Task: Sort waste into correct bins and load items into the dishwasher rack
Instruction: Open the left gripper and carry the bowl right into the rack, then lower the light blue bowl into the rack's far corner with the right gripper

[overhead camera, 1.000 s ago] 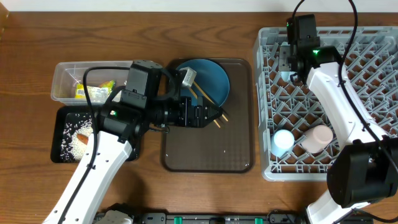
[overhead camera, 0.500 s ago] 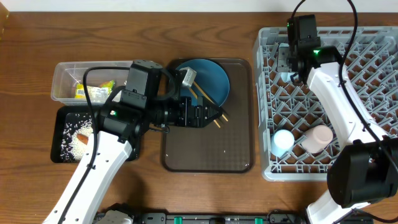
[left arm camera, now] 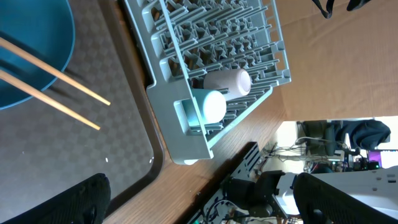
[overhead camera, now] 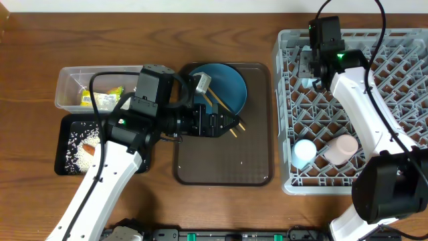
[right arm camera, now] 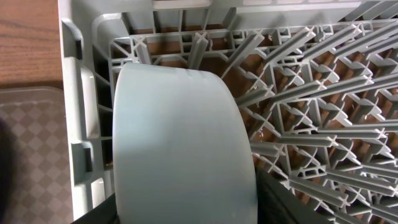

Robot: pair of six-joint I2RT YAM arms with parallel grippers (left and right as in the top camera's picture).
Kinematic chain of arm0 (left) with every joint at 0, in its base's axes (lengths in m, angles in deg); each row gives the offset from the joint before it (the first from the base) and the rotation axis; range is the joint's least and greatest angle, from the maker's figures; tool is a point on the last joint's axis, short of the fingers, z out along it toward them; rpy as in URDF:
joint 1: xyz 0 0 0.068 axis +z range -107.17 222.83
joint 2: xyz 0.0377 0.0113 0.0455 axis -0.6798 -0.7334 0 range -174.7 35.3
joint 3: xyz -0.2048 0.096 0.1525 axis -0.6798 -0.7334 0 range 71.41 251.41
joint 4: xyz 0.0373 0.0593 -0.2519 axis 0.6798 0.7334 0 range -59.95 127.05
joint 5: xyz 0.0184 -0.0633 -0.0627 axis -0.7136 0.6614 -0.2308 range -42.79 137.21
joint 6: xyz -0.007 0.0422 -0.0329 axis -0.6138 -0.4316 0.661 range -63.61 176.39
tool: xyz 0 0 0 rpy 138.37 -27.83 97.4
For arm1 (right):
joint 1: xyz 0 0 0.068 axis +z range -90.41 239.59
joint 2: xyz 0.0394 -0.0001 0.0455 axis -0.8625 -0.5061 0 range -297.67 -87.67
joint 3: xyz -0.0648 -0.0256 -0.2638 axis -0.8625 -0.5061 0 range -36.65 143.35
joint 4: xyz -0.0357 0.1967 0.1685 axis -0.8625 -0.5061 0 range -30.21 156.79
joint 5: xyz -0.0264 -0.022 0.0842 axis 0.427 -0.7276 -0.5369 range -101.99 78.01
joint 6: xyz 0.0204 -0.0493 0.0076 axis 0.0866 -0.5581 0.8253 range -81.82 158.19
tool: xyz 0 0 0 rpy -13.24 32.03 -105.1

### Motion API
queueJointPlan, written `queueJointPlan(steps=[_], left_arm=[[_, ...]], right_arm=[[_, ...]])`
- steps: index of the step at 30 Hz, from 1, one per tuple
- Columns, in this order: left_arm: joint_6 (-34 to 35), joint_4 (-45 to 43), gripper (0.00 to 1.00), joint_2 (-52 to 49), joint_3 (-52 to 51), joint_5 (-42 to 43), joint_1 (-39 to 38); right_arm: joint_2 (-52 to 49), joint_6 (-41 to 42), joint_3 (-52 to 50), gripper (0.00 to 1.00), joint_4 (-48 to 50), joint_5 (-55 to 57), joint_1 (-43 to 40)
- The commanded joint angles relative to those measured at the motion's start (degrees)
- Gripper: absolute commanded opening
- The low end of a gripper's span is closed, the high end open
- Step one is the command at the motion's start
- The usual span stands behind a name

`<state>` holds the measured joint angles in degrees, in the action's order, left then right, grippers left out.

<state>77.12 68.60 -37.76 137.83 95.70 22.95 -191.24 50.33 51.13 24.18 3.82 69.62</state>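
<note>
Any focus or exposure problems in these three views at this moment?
Overhead: sharp, evenly lit, soft shadows. Left wrist: wooden chopsticks crisp, left pincer fingers dark and blurred, far background overexposed. Right wrist: pale-blue cup fills the middle of the frame, slightly soft; dishwasher rack pegs sharp.

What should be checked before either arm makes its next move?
1. Is the left gripper open: ok.
2. Are the chopsticks between its fingers: not ok, they lie ahead of it, leaning on the plate.
3. Does the cup at the right gripper stand among the pegs of the rack: ok.
4. Is the right gripper clear of the cup: cannot tell.
5. Are the blue cup and pink cup in the rack: ok.
</note>
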Motion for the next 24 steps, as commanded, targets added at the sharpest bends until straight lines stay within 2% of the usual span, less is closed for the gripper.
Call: queueJointPlan(steps=[1,13,17,19,24], left_arm=[[-0.94,-0.07,0.96,0.2,1.33,-0.11,0.24],[-0.94,-0.07,0.96,0.2,1.33,-0.11,0.26],[-0.94,-0.07,0.96,0.2,1.33,-0.11,0.26],[-0.94,-0.07,0.96,0.2,1.33,-0.11,0.24],[-0.94,-0.07,0.96,0.2,1.33,-0.11,0.26]], right_arm=[[-0.74,2.45,0.48,0.48,-0.26,-3.91,-0.24],[-4.44,2.43,0.48,0.48,-0.85,-4.28,-0.22],[-3.98,2.4,0.48,0.41,-0.39,-3.8,-0.26],[-3.04,2.38,0.5,0.34,0.09,-3.63,-0.26],[0.92,0.0,0.92,0.39,0.83,-3.02,-0.37]])
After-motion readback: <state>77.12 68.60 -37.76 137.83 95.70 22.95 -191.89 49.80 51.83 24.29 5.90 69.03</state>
